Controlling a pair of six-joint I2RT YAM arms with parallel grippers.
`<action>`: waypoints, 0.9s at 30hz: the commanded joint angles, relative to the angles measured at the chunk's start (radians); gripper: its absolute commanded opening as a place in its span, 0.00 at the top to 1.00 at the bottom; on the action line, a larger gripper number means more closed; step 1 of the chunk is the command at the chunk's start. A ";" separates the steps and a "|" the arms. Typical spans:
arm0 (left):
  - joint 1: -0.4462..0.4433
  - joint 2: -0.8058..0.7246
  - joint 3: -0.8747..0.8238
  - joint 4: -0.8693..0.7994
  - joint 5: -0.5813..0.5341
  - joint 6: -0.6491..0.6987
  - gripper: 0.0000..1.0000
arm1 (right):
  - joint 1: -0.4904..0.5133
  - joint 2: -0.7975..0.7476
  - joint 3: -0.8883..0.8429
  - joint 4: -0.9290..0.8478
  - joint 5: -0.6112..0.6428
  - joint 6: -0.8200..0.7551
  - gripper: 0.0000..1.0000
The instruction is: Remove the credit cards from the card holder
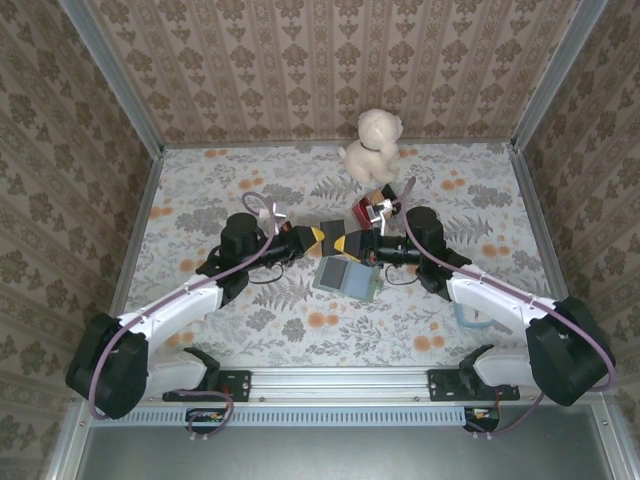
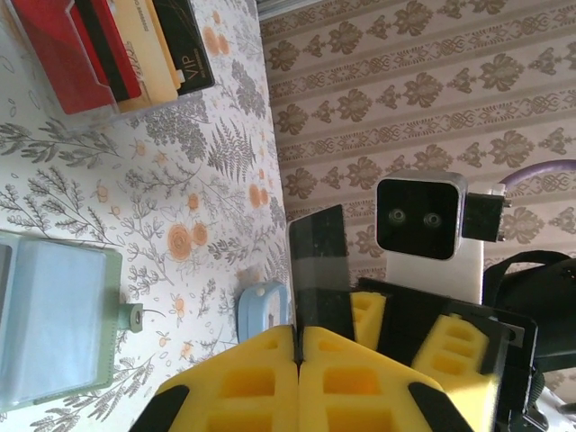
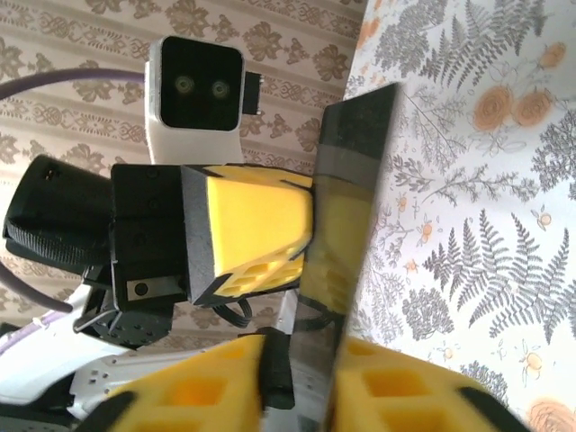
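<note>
On the left, our left fingers (image 2: 243,387) are closed on a dark card (image 2: 319,261), which stands edge-on in the seam between them. Its lower end is hidden there. Just right of that, the card holder (image 1: 345,275) lies open and flat on the worktop (image 1: 200,190), pale blue panel up, a little nearer the arm bases than the two meeting pairs of fingers. From the left wrist it is cut off by the frame's left edge. Further right, the right fingers (image 3: 414,396) sit close on either side of the same card's other end, but a dark gap and blur keep us from telling whether they press it. Behind them a rack of cards (image 1: 373,210) is partly covered by the right arm (image 1: 500,295). A plush dog (image 1: 372,142) stands beyond, and a pale blue object (image 1: 466,316) beside that arm is too small to name.
</note>
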 commanded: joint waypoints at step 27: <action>0.078 -0.094 0.200 -0.857 -0.433 0.399 0.00 | -0.014 -0.118 0.308 -0.951 0.721 -0.712 1.00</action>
